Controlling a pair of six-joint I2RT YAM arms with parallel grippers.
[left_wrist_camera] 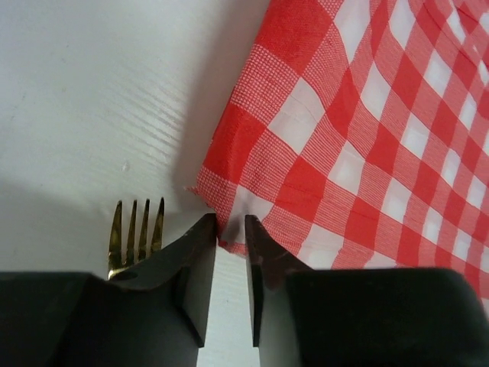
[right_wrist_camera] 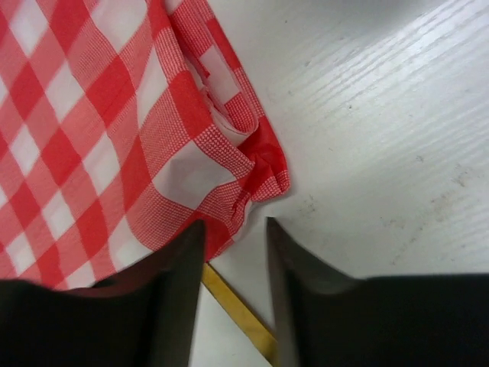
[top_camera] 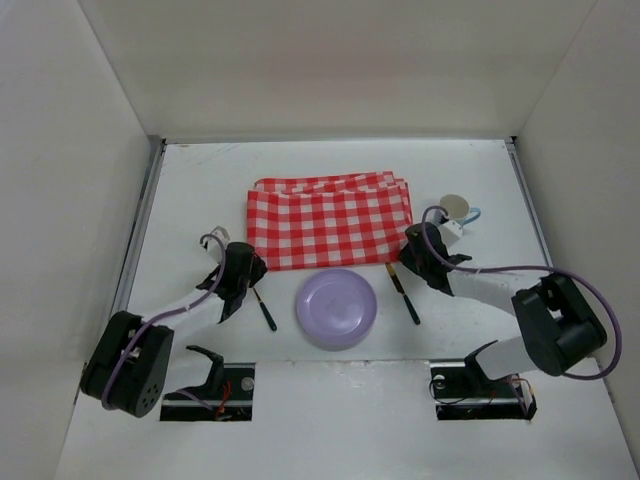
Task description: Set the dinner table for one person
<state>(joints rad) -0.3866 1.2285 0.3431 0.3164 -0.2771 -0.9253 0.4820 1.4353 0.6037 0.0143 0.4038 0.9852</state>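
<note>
Nearest to my bases, the purple plate [top_camera: 336, 308] sits on the dinner table [top_camera: 190, 190], roughly midway between my two arms. The table is the matte white top that everything here rests on, reaching from my mounts to the tall white panels [top_camera: 330, 60] at the far end.

Left of the plate lies a fork [left_wrist_camera: 136, 229], black handle toward me and gold tines pointing far, the tines just left of my left gripper [left_wrist_camera: 227, 225]. That gripper is released: its fingers stand a narrow gap apart, with the near left corner of the red-and-white checked cloth [top_camera: 330, 225] right at the tips and not pinched.

Right of the plate lies a gold utensil [right_wrist_camera: 237, 310] with a black handle; I cannot tell its kind. Its gold end shows between the fingers of my right gripper [right_wrist_camera: 235, 225], which is also released. Its jaws are parted over bare table, and the cloth's rumpled near right corner is just beyond the left finger.

The cloth lies folded beyond the plate, across the table's middle. Further right and far, a cup [top_camera: 455, 207] with a blue handle stands just off the cloth.
</note>
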